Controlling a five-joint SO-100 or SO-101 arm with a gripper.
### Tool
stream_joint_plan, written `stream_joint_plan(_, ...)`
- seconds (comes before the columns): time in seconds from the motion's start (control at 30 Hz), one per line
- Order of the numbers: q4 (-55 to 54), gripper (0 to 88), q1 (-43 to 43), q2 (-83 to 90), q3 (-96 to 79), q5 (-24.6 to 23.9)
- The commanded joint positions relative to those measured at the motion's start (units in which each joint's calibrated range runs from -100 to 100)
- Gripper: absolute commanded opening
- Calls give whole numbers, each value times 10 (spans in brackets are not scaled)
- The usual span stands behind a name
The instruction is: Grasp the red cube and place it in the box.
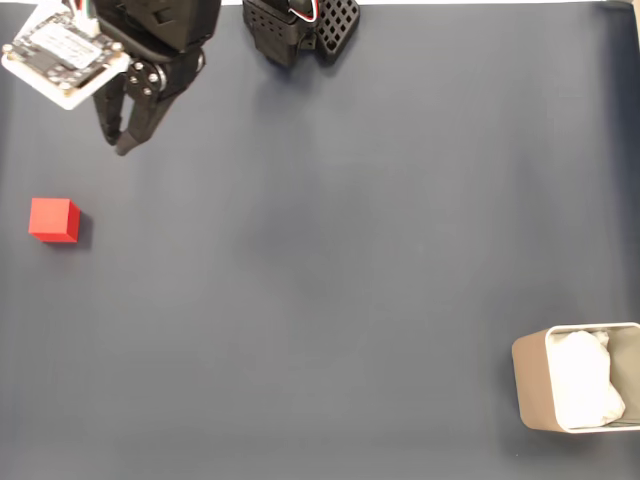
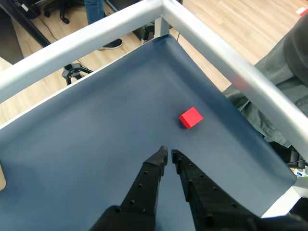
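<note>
Fixed view, from above: one red cube (image 1: 53, 219) sits flat on the dark blue surface (image 1: 330, 260) near the left edge. It has no long axis; its sides run nearly square to the picture's edges, and its top face and one lower side face show. One box (image 1: 576, 378), beige with rounded corners, stands at the lower right, cut by the right edge. Crumpled white lining (image 1: 585, 378) lies inside it. Cube and box are well apart, with bare surface between them.

My hand (image 1: 122, 146) hangs at the upper left, above the cube in the picture and a little to its right, its two dark fingers pointing down and slightly left. They are drawn almost together, with only a thin slit between the tips, and they hold nothing. A white circuit board (image 1: 62, 52) rides on my wrist. One black perforated block (image 1: 300, 28) stands at the top edge to the right of my arm.

Wrist view: my hand (image 2: 169, 156) enters from the bottom, tips close together. The cube (image 2: 191, 117) lies ahead and to the right of them, apart from both fingers, turned corner-on to the view. Nothing stands between tips and cube. Two silver rails (image 2: 226, 57) meet at a corner beyond the surface. Past them are wooden floor (image 2: 250, 24), a person's shoe (image 2: 111, 44) and dark cloth (image 2: 284, 72) at the right.
</note>
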State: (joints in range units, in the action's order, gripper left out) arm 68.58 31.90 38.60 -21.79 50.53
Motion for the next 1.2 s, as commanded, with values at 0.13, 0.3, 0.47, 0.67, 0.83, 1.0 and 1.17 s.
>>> stream_joint_plan(0.13, -65, 2, 47, -19, -25, 9)
stream_joint_plan(0.3, -96, 2, 67, -44, -31, 9)
stream_joint_plan(0.47, -126, 21, 79, -64, -38, 13)
stream_joint_plan(0.67, -162, 62, 94, -84, -63, 21)
stream_joint_plan(0.83, -197, 95, 103, -93, -90, 22)
stream_joint_plan(1.0, -241, 128, 111, -98, -130, 24)
stream_joint_plan(1.17, -309, 143, 118, -110, -184, 27)
